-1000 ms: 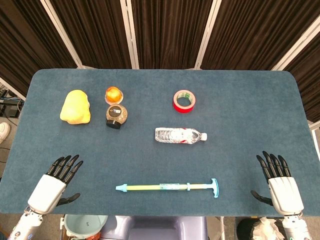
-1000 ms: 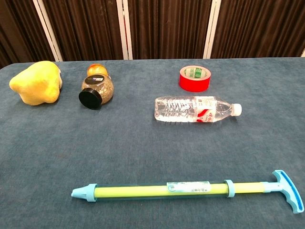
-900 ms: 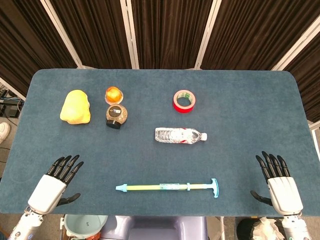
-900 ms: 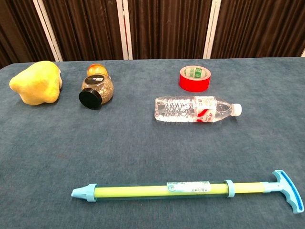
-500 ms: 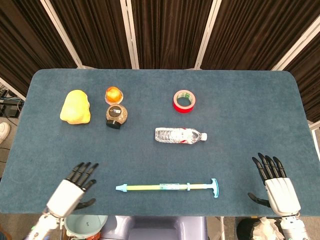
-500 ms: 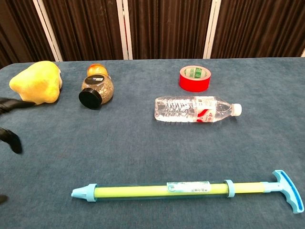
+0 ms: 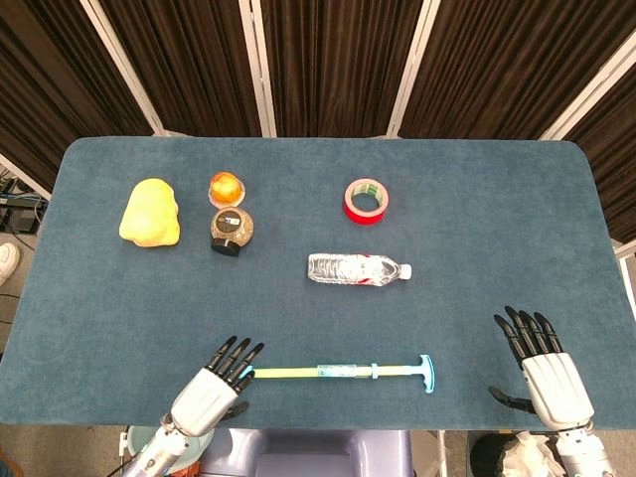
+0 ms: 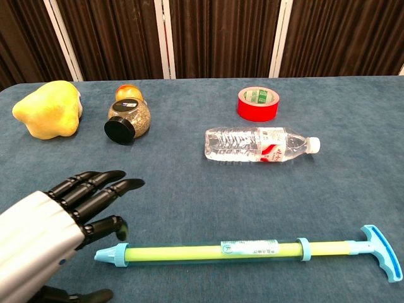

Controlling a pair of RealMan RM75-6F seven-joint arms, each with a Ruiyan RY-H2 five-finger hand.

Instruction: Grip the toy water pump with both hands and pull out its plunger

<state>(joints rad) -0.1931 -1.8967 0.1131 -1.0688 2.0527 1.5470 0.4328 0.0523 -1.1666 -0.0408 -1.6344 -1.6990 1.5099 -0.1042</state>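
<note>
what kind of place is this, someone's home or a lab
Probably a lab or robot test booth, not a home: a blue cloth-covered table holds unrelated props, dark curtains with white frame poles enclose it, and a white-and-black left robot hand reaches over it.

A blue-carpeted table (image 7: 497, 199) fills the frame. On it lie a yellow lump (image 7: 150, 212) at upper left, a jar (image 7: 231, 229) on its side, an orange ball (image 7: 227, 186), red tape (image 7: 367, 201), a water bottle (image 7: 359, 268) at centre, and the toy water pump (image 7: 338, 373) along the lower edge.
</note>
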